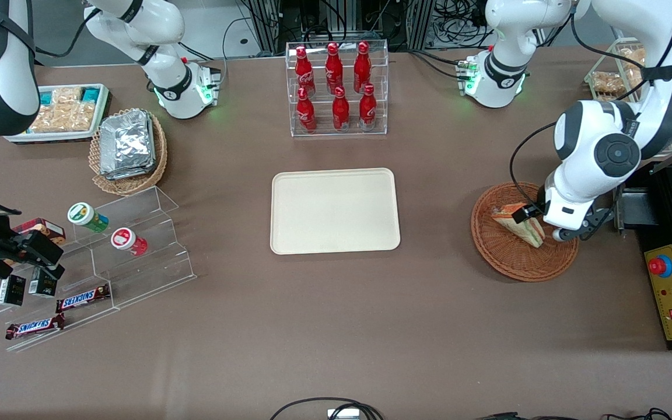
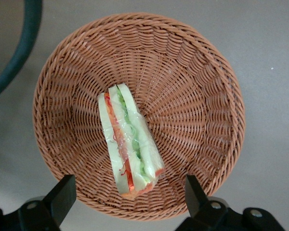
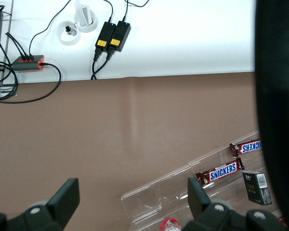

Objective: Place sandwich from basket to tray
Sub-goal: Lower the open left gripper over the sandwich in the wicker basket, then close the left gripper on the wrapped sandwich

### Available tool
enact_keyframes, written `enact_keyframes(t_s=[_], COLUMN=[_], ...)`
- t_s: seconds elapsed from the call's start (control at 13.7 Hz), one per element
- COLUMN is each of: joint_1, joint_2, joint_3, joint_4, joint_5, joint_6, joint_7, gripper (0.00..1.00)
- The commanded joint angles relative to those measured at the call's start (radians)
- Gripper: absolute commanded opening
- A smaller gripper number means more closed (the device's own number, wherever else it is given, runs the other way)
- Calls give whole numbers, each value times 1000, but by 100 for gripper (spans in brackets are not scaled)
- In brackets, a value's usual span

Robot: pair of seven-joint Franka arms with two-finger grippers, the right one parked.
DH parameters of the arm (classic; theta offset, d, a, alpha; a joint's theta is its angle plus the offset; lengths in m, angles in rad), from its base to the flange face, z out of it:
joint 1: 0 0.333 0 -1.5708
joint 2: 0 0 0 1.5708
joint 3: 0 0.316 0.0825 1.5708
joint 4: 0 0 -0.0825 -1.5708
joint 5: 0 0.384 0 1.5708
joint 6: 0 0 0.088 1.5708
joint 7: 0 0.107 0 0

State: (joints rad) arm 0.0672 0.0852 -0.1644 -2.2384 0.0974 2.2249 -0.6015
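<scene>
While seen from the front: cream tray [image 1: 335,210] lying bare mid-table, then the round basket [image 1: 505,251] toward the working arm's end, partly covered by the arm. Sandwich [image 2: 129,141] resting inside the basket, one end hidden under the wrist. Gripper [image 2: 129,192] hovering above it — fingers [image 2: 62,195] spread wide, touching nothing, their bases cut off.

text: "SNICKERS" | on: two chocolate bars [image 1: 82,298] [image 1: 35,327] on the clear stand [image 1: 137,256]
</scene>
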Motion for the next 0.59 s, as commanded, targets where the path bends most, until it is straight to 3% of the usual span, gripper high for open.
enact_keyframes(t_s=[0.0, 0.51], joint_1=[-10, -12], joint_2=[8, 87], joint_3=[3, 5], joint_4=[-35, -89], joint_5=[7, 19], joint_6=[67, 205], joint_7=[-90, -207], gripper=[100, 100])
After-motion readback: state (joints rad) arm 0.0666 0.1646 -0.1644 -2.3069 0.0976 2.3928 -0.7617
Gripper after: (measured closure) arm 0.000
